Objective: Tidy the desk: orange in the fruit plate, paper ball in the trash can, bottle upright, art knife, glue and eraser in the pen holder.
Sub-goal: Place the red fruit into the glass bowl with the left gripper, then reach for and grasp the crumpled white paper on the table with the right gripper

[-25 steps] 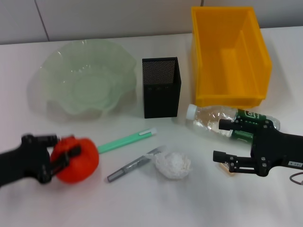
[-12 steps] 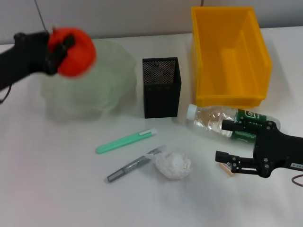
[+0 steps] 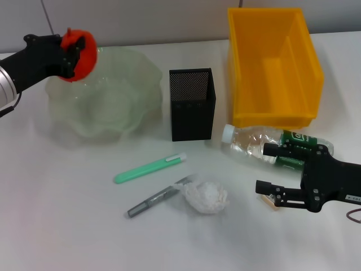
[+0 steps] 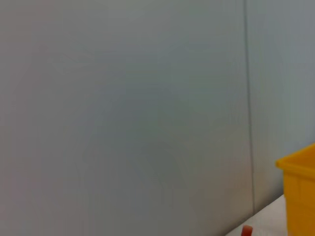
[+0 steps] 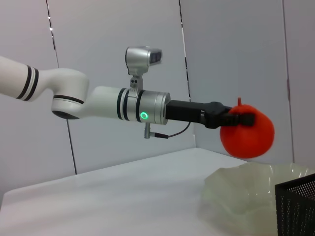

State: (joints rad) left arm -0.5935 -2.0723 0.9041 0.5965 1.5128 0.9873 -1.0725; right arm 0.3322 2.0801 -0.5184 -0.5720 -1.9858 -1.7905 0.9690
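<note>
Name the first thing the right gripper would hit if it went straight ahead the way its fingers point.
Probably nothing on the table: the right gripper, open, points across the table, above the crumpled white paper ball, though depth is hard to judge.

Orange lifted from the table to the bowl's rim

The left gripper (image 3: 72,49) has carried the orange (image 3: 80,52) from the lower left of the frame up to the upper left, above the far-left rim of the fruit plate (image 3: 130,96).

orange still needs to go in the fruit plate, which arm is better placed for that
Left. The left gripper is shut on the orange and holds it above the fruit plate, over its far-left rim. The right gripper is low by the bottle.
</note>
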